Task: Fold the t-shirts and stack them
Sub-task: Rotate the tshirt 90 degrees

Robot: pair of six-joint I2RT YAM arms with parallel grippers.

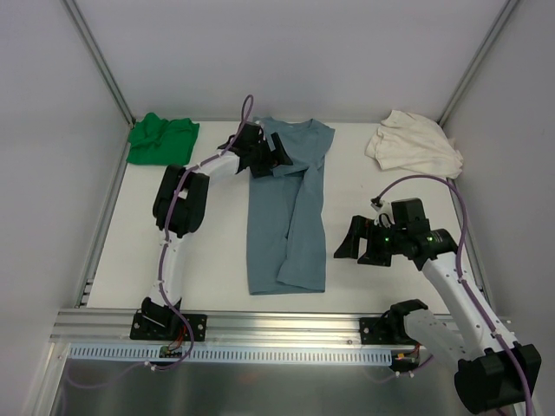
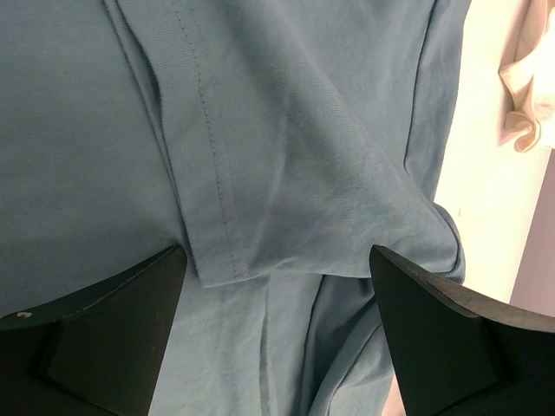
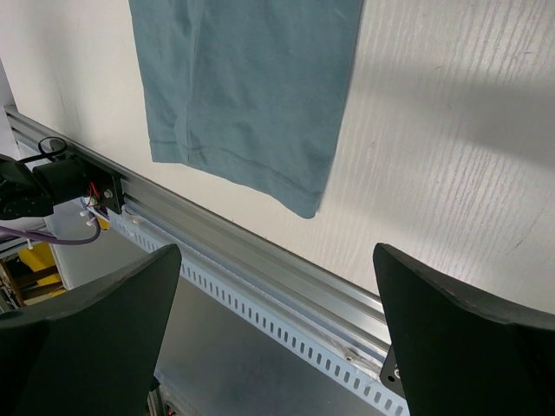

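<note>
**Left claw** point(image 1: 276, 156): fingers spread wide, nothing pinched. It hung over the collar end of the blue-grey tee point(image 1: 286, 225), on its 9 o'clock shoulder. The wrist view showed a stitched sleeve hem point(image 2: 212, 260) lying folded in, directly below the gap between the fingers. Whether the fingertips touched the cloth could not be told.

**Right claw** point(image 1: 362, 245): fingers spread wide, empty. It stood off the cloth at 3 o'clock of the tee's lower half, near it but apart, over bare bench point(image 1: 217, 251).

**Blue-grey tee**: mid-bench, already narrowed into a long strip with a sleeve laid over the body. Its long axis ran 12 to 6 o'clock, collar at 12 and bottom hem at 6, just short of the aluminium rail point(image 1: 260, 325).

**Governing relation (judgement)**: the coming fold most likely runs across that long axis. The left arm was the nearer to the collar end, the right arm to the hem end.

**Green tee** point(image 1: 162, 139): bunched at the bench's 10 o'clock corner, not yet folded.

**Cream-white tee** point(image 1: 414, 146): bunched at the 2 o'clock corner, not yet folded. No stack begun.

**Brands, labels, writing**: none legible in any view, and no neck tag visible.
</note>
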